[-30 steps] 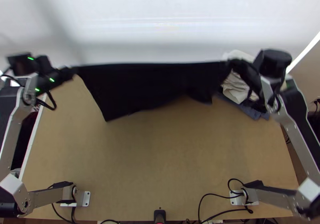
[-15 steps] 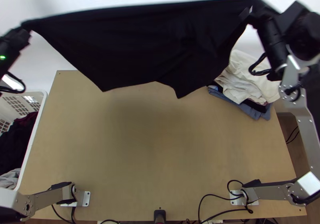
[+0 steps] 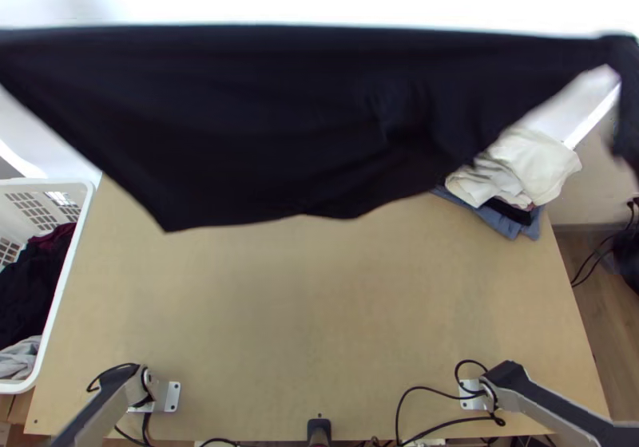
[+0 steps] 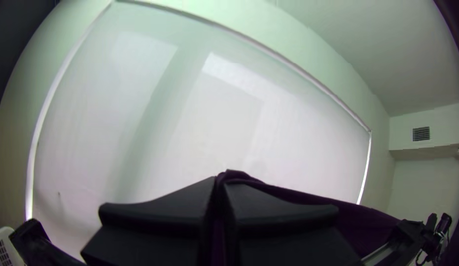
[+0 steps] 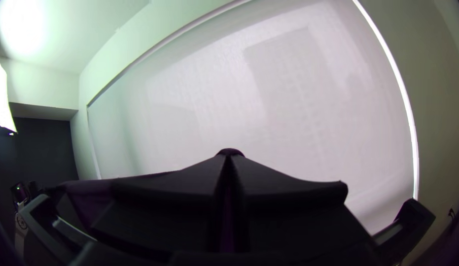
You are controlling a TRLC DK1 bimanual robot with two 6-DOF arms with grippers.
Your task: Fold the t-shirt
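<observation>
The black t-shirt (image 3: 295,120) hangs stretched between both arms above the far part of the table, its upper edge nearly straight and its lower edge uneven. At the right edge of the top view, my right gripper (image 3: 628,100) is a dark blur by one end of the cloth. In the right wrist view, my right gripper (image 5: 229,160) is shut on the shirt (image 5: 230,151), a small fold poking past its fingertips. My left gripper (image 4: 220,182), in the left wrist view, pinches the opposite end of the shirt (image 4: 308,197), which runs off sideways.
A white basket (image 3: 68,287) with dark and grey clothes stands at the table's left. White and blue folded clothes (image 3: 511,172) are stacked at the back right of the light wooden table (image 3: 319,311). Cables (image 3: 423,391) lie near the right arm's base.
Both grippers have moved apart, the left one out past the picture's left edge and the right one to its right edge. The shirt now spans more of the picture, and its lower edge has swung.
</observation>
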